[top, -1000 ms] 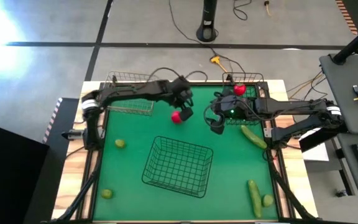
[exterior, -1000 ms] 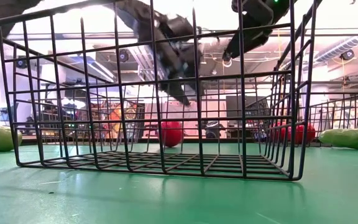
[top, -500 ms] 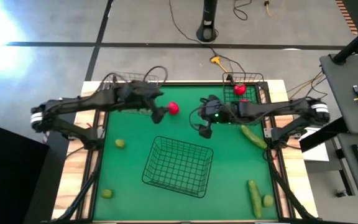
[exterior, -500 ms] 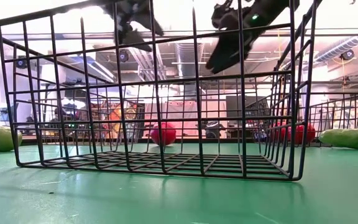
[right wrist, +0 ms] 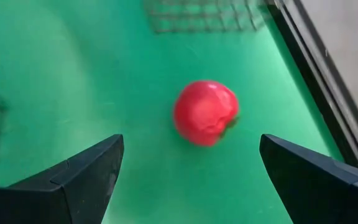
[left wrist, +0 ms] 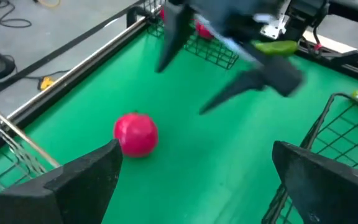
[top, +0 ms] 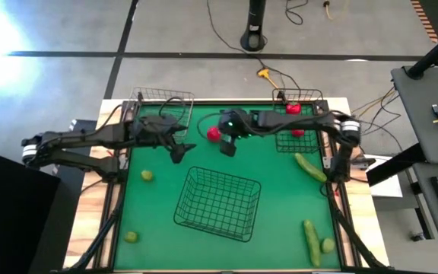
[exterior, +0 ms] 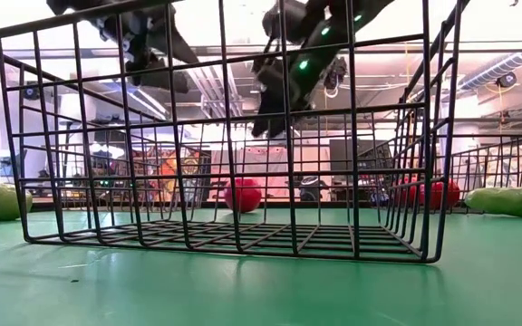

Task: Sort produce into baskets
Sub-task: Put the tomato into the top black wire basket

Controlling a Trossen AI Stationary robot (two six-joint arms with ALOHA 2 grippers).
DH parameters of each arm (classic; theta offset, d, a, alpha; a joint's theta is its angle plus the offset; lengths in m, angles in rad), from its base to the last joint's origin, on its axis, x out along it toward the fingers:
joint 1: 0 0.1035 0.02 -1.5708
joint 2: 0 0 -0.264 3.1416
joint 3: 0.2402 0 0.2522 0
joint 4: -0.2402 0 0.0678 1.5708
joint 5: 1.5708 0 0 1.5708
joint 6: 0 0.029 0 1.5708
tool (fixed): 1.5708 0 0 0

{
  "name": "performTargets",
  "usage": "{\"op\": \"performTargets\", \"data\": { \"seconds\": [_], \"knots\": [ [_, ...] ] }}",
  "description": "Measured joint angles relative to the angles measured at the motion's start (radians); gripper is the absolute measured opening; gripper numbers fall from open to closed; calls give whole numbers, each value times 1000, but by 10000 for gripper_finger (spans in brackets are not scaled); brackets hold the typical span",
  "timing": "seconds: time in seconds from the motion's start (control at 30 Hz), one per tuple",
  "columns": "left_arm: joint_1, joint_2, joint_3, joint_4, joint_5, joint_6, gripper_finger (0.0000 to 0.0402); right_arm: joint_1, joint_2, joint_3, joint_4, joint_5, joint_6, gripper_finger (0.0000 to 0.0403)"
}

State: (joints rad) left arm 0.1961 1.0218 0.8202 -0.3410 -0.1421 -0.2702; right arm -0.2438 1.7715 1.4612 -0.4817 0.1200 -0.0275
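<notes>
A red tomato [top: 214, 134] lies on the green mat between my two grippers. My right gripper [top: 226, 147] hangs open just above and beside it; in its wrist view the tomato [right wrist: 205, 112] sits ahead of the spread fingers. My left gripper [top: 179, 154] stands open farther left, clear of the tomato [left wrist: 135, 134]. Two more tomatoes [top: 293, 109] lie in the far right basket [top: 310, 99]. A large basket [top: 217, 202] stands mid-table and another basket [top: 162, 103] at the far left. Limes [top: 147, 176] and cucumbers [top: 310, 166] lie loose on the mat.
The large basket fills the low view's foreground [exterior: 225, 136]. Loose on the mat are a lime [top: 131, 237] near the front left, and a cucumber [top: 311, 240] with a lime [top: 327, 245] at the front right. The table's raised rim [top: 120, 175] borders the mat.
My left gripper has drawn back from the tomato toward the table's left edge, staying open. My right gripper has gone left from the far right basket and sunk toward the tomato, open throughout. The tomato has shifted slightly toward the far edge.
</notes>
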Motion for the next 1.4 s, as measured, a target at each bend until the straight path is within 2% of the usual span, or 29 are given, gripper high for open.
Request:
{"op": "performTargets", "data": {
  "seconds": [0.23,0.4,0.67,0.9,1.4],
  "knots": [
    [-6,-51,-81,17,0,-2,396,-70,158,160,-80,-35,164,368],
    [-6,-62,-122,61,0,-5,396,-122,261,271,-100,-142,321,368],
    [-6,-61,-118,64,1,-5,396,-126,444,509,-297,-146,312,368],
    [-6,-60,-117,65,1,-2,396,-133,546,669,-385,-156,315,368],
    [-6,-60,-122,61,1,-2,396,-52,572,713,-445,-158,251,368]
  ]
}}
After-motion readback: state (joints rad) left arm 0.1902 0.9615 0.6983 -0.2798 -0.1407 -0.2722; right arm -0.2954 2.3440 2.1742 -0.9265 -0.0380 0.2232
